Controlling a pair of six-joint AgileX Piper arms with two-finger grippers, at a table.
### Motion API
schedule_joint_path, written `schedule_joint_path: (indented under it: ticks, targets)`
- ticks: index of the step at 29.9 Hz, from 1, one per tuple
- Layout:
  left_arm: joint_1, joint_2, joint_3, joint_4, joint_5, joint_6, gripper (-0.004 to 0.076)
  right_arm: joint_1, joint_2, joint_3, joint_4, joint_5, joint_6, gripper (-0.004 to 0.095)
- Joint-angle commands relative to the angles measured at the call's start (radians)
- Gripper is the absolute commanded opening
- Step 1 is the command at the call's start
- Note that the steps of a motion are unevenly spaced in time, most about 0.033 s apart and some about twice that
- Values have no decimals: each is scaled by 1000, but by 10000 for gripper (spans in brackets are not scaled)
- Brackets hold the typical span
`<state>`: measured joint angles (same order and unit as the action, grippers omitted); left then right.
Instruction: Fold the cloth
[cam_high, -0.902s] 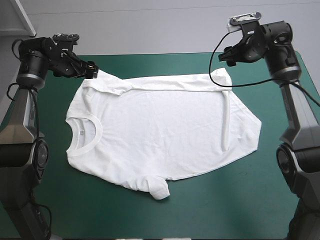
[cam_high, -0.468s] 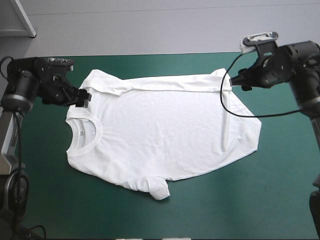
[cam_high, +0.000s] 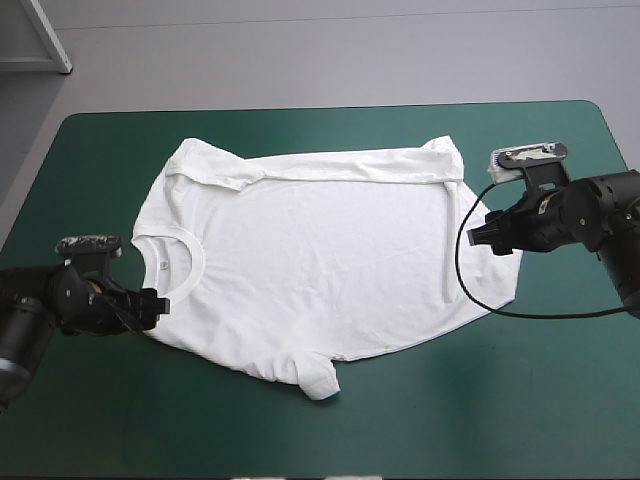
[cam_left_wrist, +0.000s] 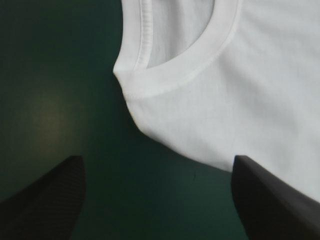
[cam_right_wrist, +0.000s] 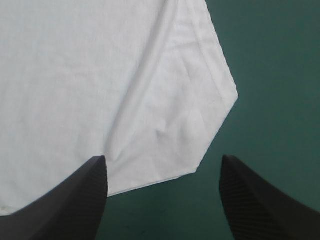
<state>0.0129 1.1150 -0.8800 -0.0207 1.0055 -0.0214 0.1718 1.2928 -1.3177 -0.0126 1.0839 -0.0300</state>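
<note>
The T-shirt (cam_high: 320, 260) lies spread flat in the middle of the teal-green cover (cam_high: 500, 420), and its far long edge is already turned in as a narrow band. The left gripper (cam_left_wrist: 156, 157) stands low at the collar end of the T-shirt, fingers wide apart and holding nothing. The shoulder edge just beside the collar (cam_left_wrist: 190, 65) is ahead of it. The right gripper (cam_right_wrist: 163, 157) is also released and empty, at the hem end of the T-shirt, with the hem corner (cam_right_wrist: 220, 100) ahead of it.

I judge the step in hand to be taking both ends for the next fold. To do it well I would slide each lower finger along the cover under the cloth edge, then pinch close to the edge, both sides at one time. At the hem corner there is a raised crease; perhaps two layers lie there, I cannot be sure, so I would take them all. Then I would lift evenly, so that the bunched sleeve (cam_high: 318, 378) at the near edge of the T-shirt does not drag.
</note>
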Motion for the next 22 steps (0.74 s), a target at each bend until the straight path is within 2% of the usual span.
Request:
schedule_joint_path:
  ticks: [1, 6, 14, 17, 20, 22]
  targets:
    - [-3, -64, 94, -18, -141, -62, 578, -2, -65, -9, 4, -41, -11, 600]
    - [-3, -17, 186, -84, -261, -60, 578, -2, -130, -7, 13, -28, -11, 590]
    - [-3, 160, 188, -145, -368, -38, 577, -2, -225, -7, 4, -5, -11, 531]
    - [-3, 229, 188, -229, -389, 31, 568, -2, -242, -7, 4, -4, -11, 520]
    - [-3, 265, 188, -296, -391, 104, 503, -2, -243, -7, 13, 3, -8, 520]
    - [-3, 264, 188, -296, -389, 104, 392, -2, -243, -7, 13, 7, -8, 518]
